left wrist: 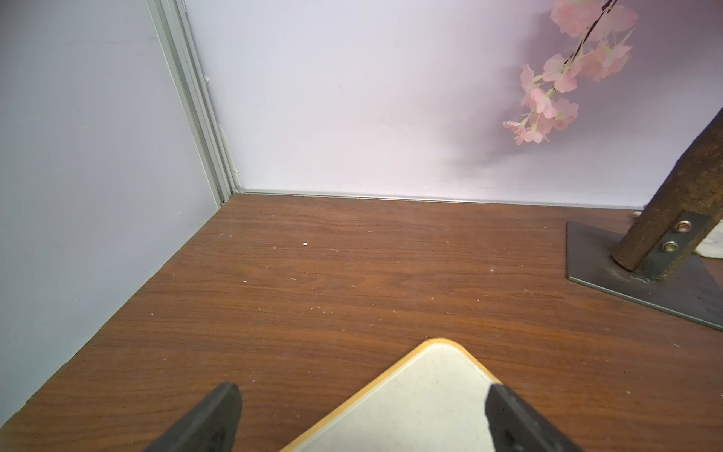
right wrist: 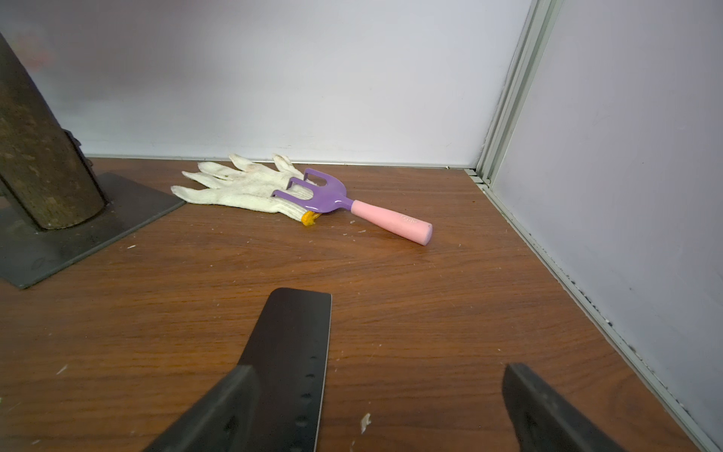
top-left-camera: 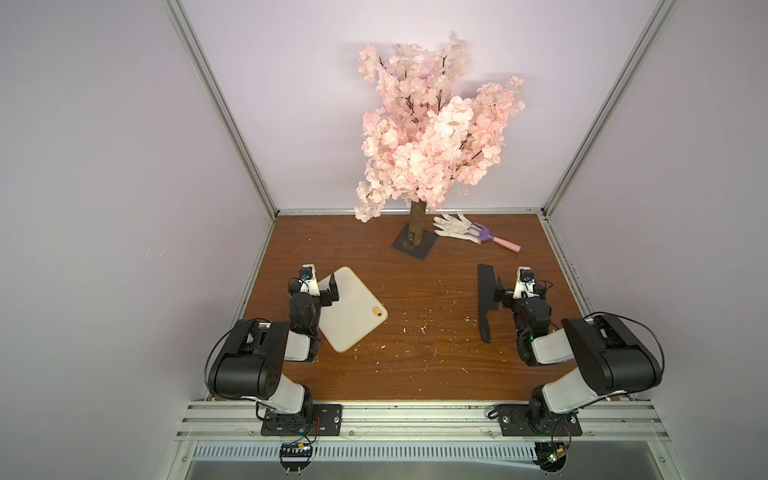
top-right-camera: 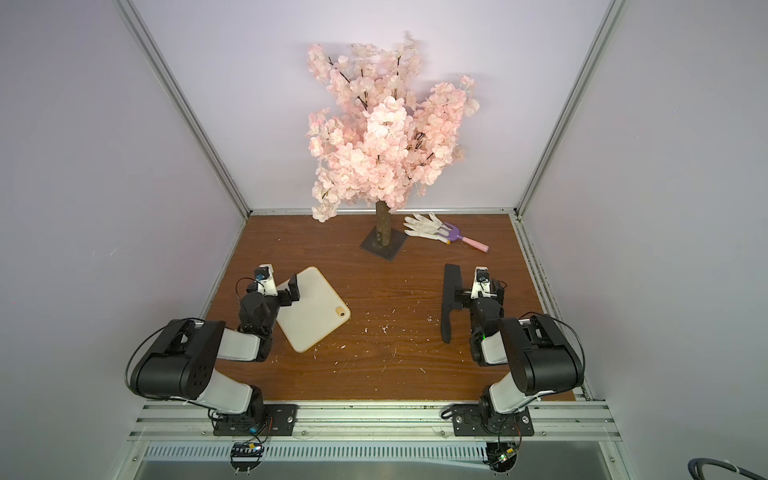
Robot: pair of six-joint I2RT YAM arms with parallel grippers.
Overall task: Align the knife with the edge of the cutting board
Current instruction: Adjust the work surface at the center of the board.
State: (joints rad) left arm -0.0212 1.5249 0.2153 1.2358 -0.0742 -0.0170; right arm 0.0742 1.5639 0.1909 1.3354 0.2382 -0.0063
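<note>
The cream cutting board (top-left-camera: 353, 316) (top-right-camera: 313, 316) lies turned like a diamond at the left of the table, its orange-ringed hole (top-left-camera: 377, 311) at the right corner. My left gripper (top-left-camera: 333, 291) (left wrist: 362, 387) is open just above the board's far left edge, one finger over the board (left wrist: 410, 399) and one over the wood. The black knife (top-left-camera: 485, 299) (top-right-camera: 450, 299) lies at the right, well apart from the board, blade toward the back wall and handle toward the front. My right gripper (top-left-camera: 498, 295) (right wrist: 379, 370) is open beside the blade (right wrist: 297, 336); one finger overlaps it.
A pink blossom tree on a dark square base (top-left-camera: 413, 246) stands at the back middle. A white glove (top-left-camera: 453, 226) and a purple-and-pink toy rake (top-left-camera: 494, 239) lie right of it. Walls close the table on three sides. White crumbs dot the wood.
</note>
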